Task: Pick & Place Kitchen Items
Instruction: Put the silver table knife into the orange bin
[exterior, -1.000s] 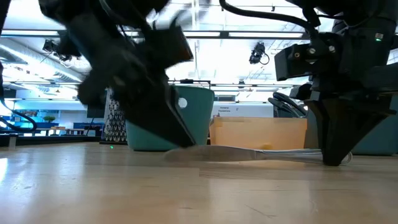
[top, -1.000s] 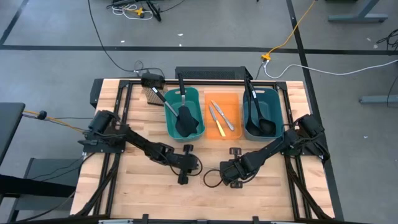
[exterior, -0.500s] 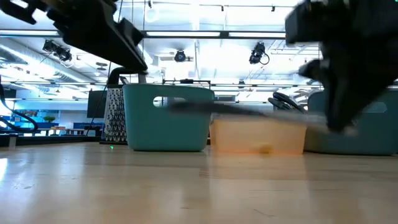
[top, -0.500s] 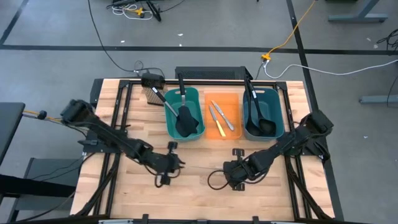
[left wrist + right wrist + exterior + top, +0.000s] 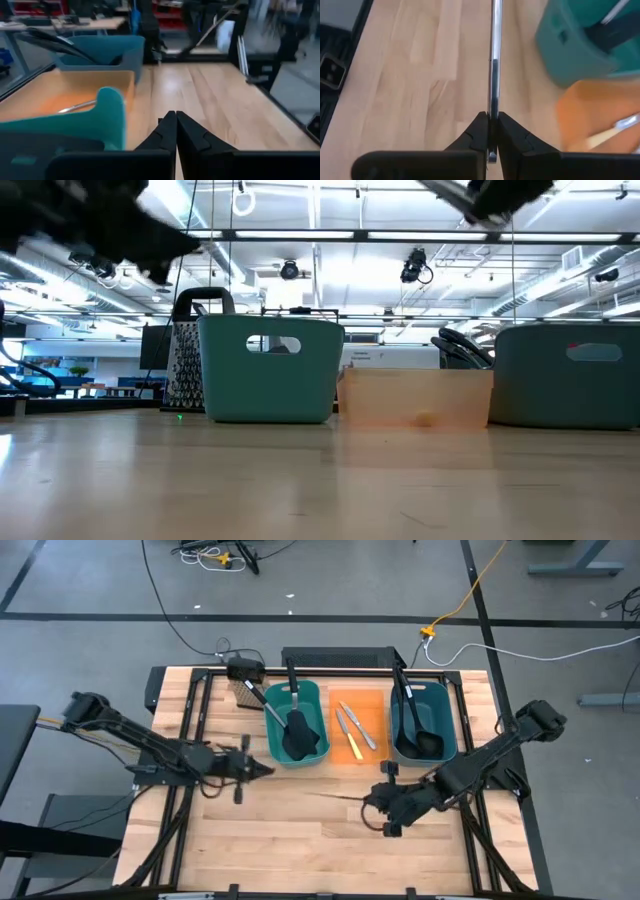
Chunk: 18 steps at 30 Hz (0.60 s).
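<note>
My right gripper [image 5: 374,802] is shut on a small silver knife [image 5: 338,797] above the bare table, in front of the orange bin [image 5: 372,753]. The knife also shows in the right wrist view [image 5: 494,45]. My left gripper [image 5: 260,769] is shut and empty, held above the table left of the left teal bin [image 5: 272,745]. That bin holds two black slotted spatulas [image 5: 298,730]. The orange bin holds a silver knife [image 5: 362,730] and a yellow-handled knife [image 5: 350,740]. The right teal bin [image 5: 448,730] holds two black ladles [image 5: 422,736]. My right gripper pinches one end of the silver knife [image 5: 493,112] between its two fingers. The fingers slant down from the table's right side and meet the knife at an angle. The knife sticks out past the fingertips toward the table's left, sloping upward and clear of the table.
A metal grater [image 5: 243,695] stands at the far edge, left of the bins. The three bins stand in a row along the far side [image 5: 270,370]. Bare wooden tabletop [image 5: 320,850] lies in front of them.
My right gripper has lifted the silver knife off the table and carried it up and a little toward the far right. My left gripper has left the knife and gone up and toward the table's left and far side.
</note>
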Motion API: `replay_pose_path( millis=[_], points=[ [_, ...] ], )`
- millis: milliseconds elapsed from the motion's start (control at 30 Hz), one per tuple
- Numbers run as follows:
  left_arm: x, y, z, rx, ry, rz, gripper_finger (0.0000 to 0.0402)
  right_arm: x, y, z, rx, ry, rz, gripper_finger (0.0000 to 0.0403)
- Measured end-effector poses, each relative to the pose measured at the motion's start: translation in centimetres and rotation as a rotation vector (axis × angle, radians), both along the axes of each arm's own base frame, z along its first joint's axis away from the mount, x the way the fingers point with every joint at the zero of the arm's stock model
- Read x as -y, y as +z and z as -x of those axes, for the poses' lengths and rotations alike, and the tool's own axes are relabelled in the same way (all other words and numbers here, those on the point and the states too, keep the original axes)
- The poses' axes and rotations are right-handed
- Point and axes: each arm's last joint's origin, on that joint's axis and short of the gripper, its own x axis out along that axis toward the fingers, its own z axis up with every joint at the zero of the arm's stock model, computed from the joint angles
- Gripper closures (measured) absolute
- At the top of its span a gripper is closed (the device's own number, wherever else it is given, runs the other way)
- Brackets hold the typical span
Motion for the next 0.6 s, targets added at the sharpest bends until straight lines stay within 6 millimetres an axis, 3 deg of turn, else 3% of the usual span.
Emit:
replay_pose_path(
  millis=[133,300,600],
  points=[
    [-1.7,-2.1,1.9,0.062,0.069,0.087,0.0398,0.8,1.8,0.9,0.081,-0.034,0.035,0.0376],
    [-2.4,-3.3,2.6,0.064,0.091,0.095,0.0398,2.0,4.2,2.3,0.235,-0.087,0.103,0.0376],
    [-2.6,-3.5,2.6,0.061,0.101,0.072,0.0387,5.7,7.2,7.5,0.637,-0.041,0.073,0.0376]
  ],
)
